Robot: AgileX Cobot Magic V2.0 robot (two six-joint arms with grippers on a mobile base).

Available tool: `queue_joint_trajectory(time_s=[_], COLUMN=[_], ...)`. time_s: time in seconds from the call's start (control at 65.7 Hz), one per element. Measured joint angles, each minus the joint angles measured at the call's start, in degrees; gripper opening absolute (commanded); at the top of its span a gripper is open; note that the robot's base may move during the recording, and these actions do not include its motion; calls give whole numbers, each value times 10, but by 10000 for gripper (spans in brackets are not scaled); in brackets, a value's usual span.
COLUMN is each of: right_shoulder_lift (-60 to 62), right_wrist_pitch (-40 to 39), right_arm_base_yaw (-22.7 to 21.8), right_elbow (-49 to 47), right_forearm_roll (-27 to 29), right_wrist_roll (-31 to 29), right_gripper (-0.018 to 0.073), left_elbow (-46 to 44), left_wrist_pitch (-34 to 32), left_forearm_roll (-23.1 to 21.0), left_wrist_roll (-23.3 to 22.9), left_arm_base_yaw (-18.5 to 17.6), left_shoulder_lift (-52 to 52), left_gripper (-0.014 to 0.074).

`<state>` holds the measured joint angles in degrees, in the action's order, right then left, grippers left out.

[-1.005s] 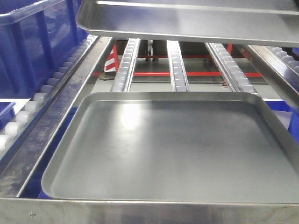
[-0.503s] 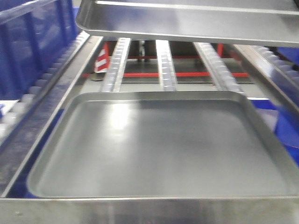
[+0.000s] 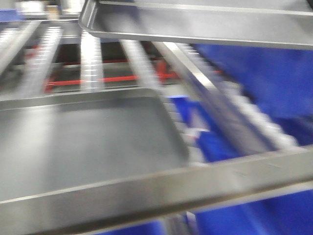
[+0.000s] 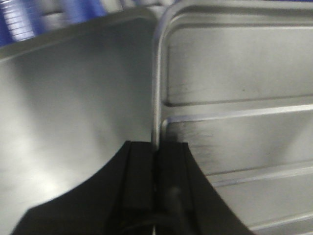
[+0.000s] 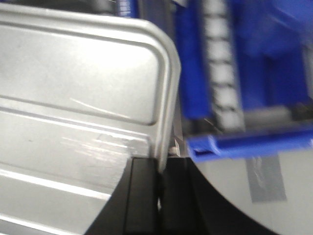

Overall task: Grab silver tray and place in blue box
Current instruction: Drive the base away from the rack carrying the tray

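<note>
The silver tray [image 3: 195, 24] hangs in the air at the top of the front view, seen from below. My left gripper [image 4: 155, 147] is shut on its left rim; the ridged floor [image 4: 234, 73] shows to the right of the jaws. My right gripper [image 5: 161, 164] is shut on its right rim, with the ridged floor [image 5: 73, 73] to the left. A large blurred blue mass at the right of the front view [image 3: 264, 78] may be the blue box; its shape is too smeared to tell. Blue plastic also shows in the right wrist view [image 5: 274, 58].
A larger dull grey tray [image 3: 73, 142] with a smooth floor lies on the roller rack below; it also shows in the left wrist view [image 4: 73, 98]. A steel rack rail [image 3: 161, 188] crosses the front. Roller tracks [image 3: 90, 58] run toward the back.
The whole front view has swung: the grey tray and rack slid to the left, and blue plastic now fills the right side. The silver tray stays held at the top of the view.
</note>
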<state>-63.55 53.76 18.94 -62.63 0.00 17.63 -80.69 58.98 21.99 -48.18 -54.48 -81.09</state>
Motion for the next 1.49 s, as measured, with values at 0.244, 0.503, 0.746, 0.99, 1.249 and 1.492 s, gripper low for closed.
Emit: queue_joint_trajectory(time_s=[0.244,0.503,0.746,0.99,1.249,1.492], right_shoulder_lift=[0,0,0,0,0,0], right_wrist_pitch=[0,0,0,0,1,1], right_arm_base_yaw=[0,0,0,0,0,0], right_elbow=[0,0,0,0,0,0], right_forearm_roll=[0,0,0,0,0,0], right_wrist_roll=[0,0,0,0,0,0], right_gripper=[60,60,60,60,60,60], left_elbow=[0,0,0,0,0,0], left_wrist_pitch=[0,0,0,0,0,0], left_forearm_roll=[0,0,0,0,0,0], left_wrist_roll=[0,0,0,0,0,0], left_arm_base_yaw=[0,0,0,0,0,0], left_shoulder_lift=[0,0,0,0,0,0], left_gripper=[-98,-98,-98,-105,-105,-105])
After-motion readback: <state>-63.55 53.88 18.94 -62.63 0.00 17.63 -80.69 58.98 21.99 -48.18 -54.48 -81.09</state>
